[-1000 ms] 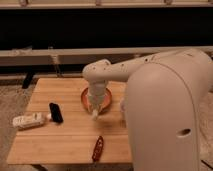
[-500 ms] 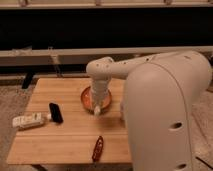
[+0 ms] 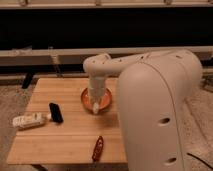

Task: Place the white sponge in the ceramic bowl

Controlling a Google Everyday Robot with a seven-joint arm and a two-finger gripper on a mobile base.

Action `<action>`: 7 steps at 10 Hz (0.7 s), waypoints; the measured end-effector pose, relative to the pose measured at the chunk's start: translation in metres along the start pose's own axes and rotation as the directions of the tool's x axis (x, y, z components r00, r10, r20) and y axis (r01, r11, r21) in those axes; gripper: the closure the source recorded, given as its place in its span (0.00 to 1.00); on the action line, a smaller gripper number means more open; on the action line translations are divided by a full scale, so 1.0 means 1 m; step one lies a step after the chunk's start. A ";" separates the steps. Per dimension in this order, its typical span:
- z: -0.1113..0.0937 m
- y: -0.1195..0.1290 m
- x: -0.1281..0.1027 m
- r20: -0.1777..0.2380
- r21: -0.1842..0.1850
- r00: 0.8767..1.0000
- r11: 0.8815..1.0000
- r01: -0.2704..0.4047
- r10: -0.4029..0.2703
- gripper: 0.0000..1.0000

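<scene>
The ceramic bowl (image 3: 104, 98), round with an orange inside and a darker rim, stands on the wooden table (image 3: 70, 135) right of its middle. My gripper (image 3: 95, 107) hangs straight down from the white arm (image 3: 100, 67) over the bowl. A small off-white patch shows at the gripper's lower end, well above the bowl's floor. I cannot tell whether it is the white sponge or part of the gripper. No white sponge shows anywhere else on the table.
A long white packet (image 3: 30, 120) lies at the table's left edge, with a black flat object (image 3: 55, 112) next to it. A reddish-brown object (image 3: 98, 148) lies near the front edge. My large white body (image 3: 160, 115) fills the right side.
The arm has shifted slightly above the bowl, and the gripper has stayed at the same height over it. The things on the table have not moved.
</scene>
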 end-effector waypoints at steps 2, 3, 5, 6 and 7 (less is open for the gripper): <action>-0.008 0.002 -0.027 0.012 0.011 1.000 1.000 0.018 -0.018 0.87; -0.013 0.003 -0.042 0.020 0.019 1.000 1.000 0.024 -0.024 0.87; -0.023 0.005 -0.069 0.038 0.033 0.999 0.999 0.035 -0.036 0.87; -0.027 0.005 -0.080 0.045 0.036 0.998 0.999 0.038 -0.040 0.87; -0.032 0.006 -0.090 0.050 0.035 0.998 0.999 0.037 -0.039 0.84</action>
